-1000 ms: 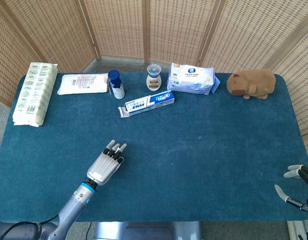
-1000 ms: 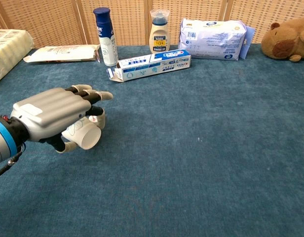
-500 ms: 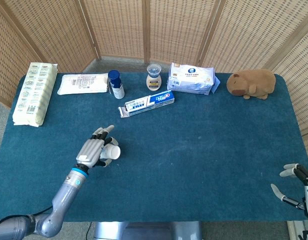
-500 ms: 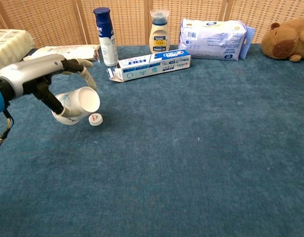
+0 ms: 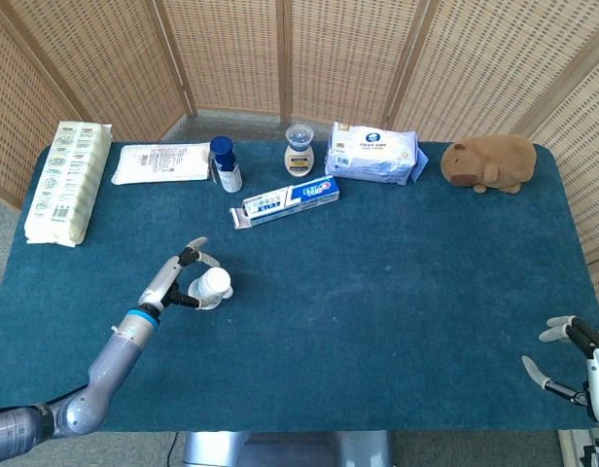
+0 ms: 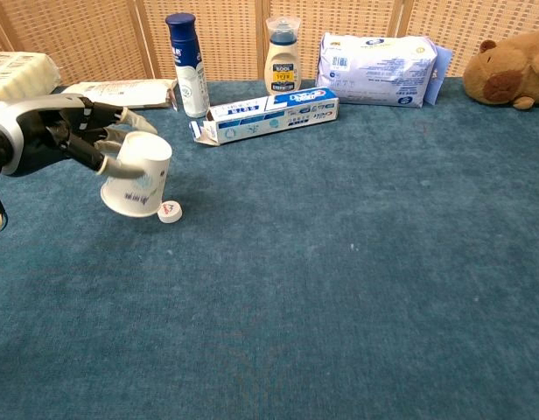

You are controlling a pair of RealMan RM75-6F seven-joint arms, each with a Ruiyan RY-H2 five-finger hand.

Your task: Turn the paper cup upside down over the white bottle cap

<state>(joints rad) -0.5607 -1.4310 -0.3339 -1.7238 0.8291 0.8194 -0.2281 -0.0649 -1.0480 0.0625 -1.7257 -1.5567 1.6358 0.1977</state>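
My left hand [image 6: 55, 136] [image 5: 178, 279] holds the white paper cup [image 6: 136, 176] [image 5: 214, 288] at the left of the blue table. The cup is turned nearly mouth down and tilted, its rim low over the cloth. The small white bottle cap [image 6: 169, 211] lies on the cloth just right of the cup's rim, uncovered; the head view hides it behind the cup. My right hand [image 5: 564, 348] sits at the table's front right corner, fingers spread and holding nothing.
Along the back edge stand a blue bottle [image 6: 187, 64], a cream bottle [image 6: 283, 58], a toothpaste box [image 6: 265, 115], a wipes pack [image 6: 376, 58], a brown plush toy [image 6: 513, 70] and two flat packages [image 5: 68, 180] at the left.
My left hand has rotated the cup from lying on its side, mouth to the right, to nearly mouth down beside the cap. The right hand has drifted slightly to the left.
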